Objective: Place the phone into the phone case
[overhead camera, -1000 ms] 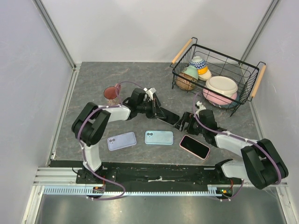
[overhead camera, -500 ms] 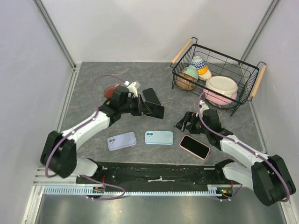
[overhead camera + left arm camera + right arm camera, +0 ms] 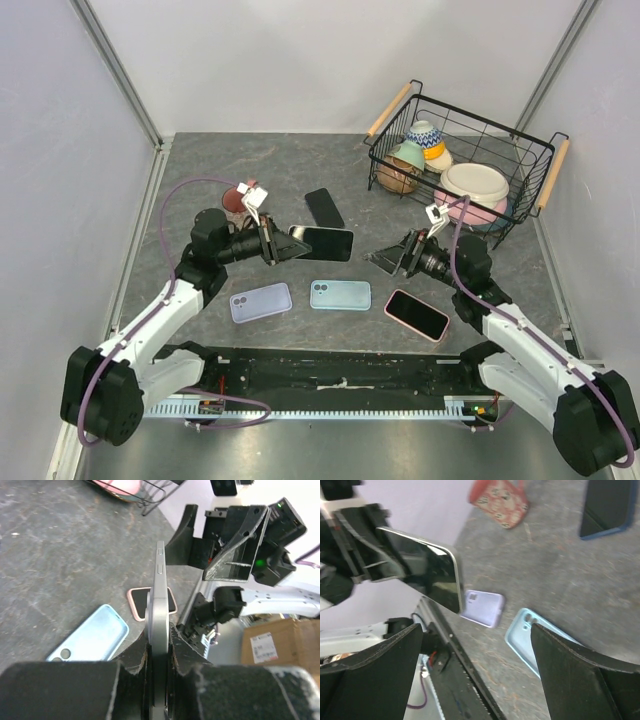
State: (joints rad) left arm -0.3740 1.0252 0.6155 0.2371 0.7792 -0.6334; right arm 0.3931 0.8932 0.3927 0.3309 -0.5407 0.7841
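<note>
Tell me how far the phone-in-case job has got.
Done: the phone is off the table, clamped in the left jaws. In hand: it is held out toward the right jaws, which stand wide open and empty. Left: the phone is bare and the blue case lies on the table, ungripped; fitting them together is not yet begun.

You have two clear phones: a silver-edged phone (image 3: 325,243) up off the table and a pink-rimmed phone (image 3: 416,314) near right. Two cases: a lilac case (image 3: 261,301) and a light blue case (image 3: 340,294). One dark blue-rimmed slab (image 3: 324,207), phone or case unclear. One red cup (image 3: 238,200), one wire basket (image 3: 390,109)
</note>
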